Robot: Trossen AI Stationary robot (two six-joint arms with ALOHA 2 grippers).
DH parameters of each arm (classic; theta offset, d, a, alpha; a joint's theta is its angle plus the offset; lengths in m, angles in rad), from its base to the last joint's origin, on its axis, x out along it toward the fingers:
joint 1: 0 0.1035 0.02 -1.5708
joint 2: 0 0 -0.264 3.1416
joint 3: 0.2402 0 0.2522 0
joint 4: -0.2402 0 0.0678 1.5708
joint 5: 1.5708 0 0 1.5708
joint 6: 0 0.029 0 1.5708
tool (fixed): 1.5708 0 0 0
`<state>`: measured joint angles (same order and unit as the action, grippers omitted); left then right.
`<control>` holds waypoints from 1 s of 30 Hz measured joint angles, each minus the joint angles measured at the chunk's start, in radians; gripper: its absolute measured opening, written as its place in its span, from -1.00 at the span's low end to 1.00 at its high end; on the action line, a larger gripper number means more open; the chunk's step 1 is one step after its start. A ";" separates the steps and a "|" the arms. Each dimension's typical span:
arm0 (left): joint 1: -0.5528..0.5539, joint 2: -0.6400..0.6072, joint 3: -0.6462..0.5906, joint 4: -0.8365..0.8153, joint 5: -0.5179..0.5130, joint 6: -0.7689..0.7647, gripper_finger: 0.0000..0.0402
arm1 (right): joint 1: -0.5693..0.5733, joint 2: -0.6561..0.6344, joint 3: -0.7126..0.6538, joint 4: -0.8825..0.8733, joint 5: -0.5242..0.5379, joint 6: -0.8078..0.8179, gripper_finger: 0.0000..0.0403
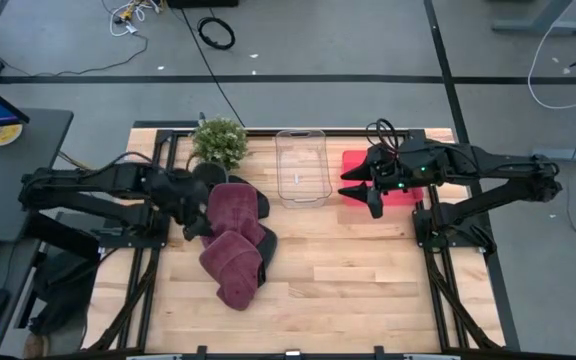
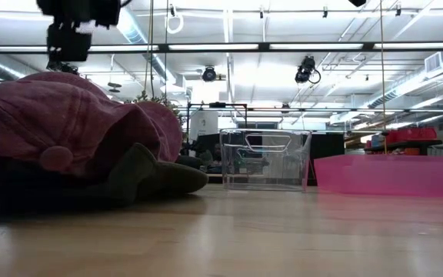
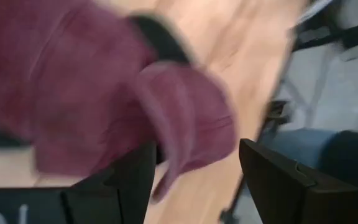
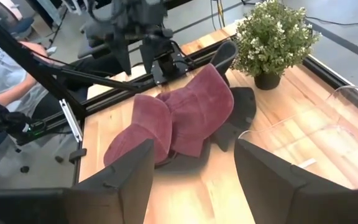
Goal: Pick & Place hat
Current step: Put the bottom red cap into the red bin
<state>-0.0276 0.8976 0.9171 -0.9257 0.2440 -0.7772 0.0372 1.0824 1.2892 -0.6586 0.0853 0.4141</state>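
Two maroon hats with dark hats under them lie on the wooden table, overlapping: one (image 1: 236, 208) farther back, one (image 1: 233, 266) nearer the front edge; both also show in the right wrist view, the far hat (image 4: 197, 109) and the near hat (image 4: 138, 134). My left gripper (image 1: 194, 226) hangs open above the hats' left side, clear of them in the low view (image 2: 69, 42); its wrist view is blurred, with maroon cloth (image 3: 185, 118) beyond its gripper (image 3: 194, 186). My right gripper (image 1: 356, 190) stands open in the air over the pink bin, pointing toward the hats.
A clear plastic container (image 1: 301, 165) stands at the back middle, and a pink bin (image 1: 406, 192) sits to its right, partly under my right arm. A potted plant (image 1: 219, 142) stands at the back left, just behind the hats. Bare wood lies at the front right.
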 joint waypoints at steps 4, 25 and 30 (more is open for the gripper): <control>-0.017 0.073 0.000 -0.022 0.031 -0.031 0.17 | -0.001 0.003 0.000 0.002 0.000 0.016 0.12; -0.160 0.327 0.000 0.000 0.171 0.116 0.07 | -0.001 0.005 0.000 0.007 0.000 0.023 0.11; -0.185 0.325 0.000 -0.001 0.203 0.135 -0.53 | -0.001 0.005 0.000 0.007 0.001 0.020 0.08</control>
<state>-0.2128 1.2223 0.9169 -0.9268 0.4471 -0.6422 0.0357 1.0878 1.2888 -0.6514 0.0859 0.4344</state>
